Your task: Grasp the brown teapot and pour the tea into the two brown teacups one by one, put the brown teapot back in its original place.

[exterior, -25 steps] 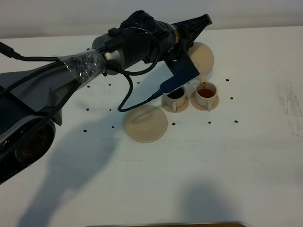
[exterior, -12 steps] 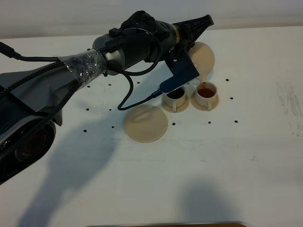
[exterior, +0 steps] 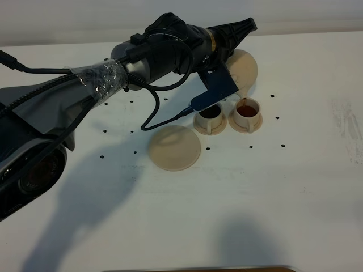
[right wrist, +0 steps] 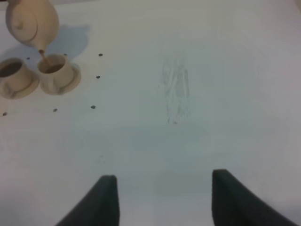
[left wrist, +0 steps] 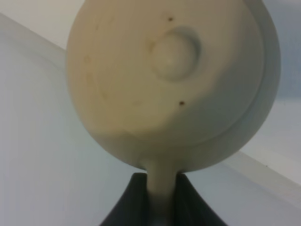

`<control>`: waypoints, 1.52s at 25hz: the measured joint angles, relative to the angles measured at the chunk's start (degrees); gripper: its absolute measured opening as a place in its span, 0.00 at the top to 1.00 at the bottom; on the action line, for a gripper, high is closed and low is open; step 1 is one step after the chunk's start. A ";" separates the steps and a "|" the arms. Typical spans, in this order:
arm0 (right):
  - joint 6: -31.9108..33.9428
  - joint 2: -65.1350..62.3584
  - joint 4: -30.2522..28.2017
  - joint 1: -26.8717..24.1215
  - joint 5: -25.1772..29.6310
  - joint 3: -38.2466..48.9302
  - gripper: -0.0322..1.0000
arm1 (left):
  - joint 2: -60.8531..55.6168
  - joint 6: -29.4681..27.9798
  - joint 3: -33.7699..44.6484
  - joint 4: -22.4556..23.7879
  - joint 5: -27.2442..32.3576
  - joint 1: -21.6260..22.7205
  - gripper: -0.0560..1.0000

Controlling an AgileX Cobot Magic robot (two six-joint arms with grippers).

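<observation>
My left gripper point(exterior: 235, 41) is shut on the handle of the brown teapot point(exterior: 243, 69) and holds it tipped in the air, spout down over the right teacup point(exterior: 247, 113). A thin reddish stream runs into that cup, which holds red-brown tea. The left teacup point(exterior: 210, 118) beside it holds dark tea. Each cup stands on its small saucer. The large flat saucer point(exterior: 174, 147), the original place, lies bare in front of the cups. In the left wrist view the teapot point(left wrist: 169, 80) fills the frame, its handle between the fingers point(left wrist: 134, 202). My right gripper point(right wrist: 160, 197) is open and empty, far from the cups point(right wrist: 55, 70).
The white table point(exterior: 283, 187) has small black dots around the cups. A faint smudge point(exterior: 347, 122) marks it at the right. My left arm and its cable span the left side above the table.
</observation>
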 joint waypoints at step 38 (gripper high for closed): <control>0.00 0.00 0.00 0.00 0.00 0.00 0.55 | 0.00 5.37 0.00 -0.04 -1.51 -0.49 0.79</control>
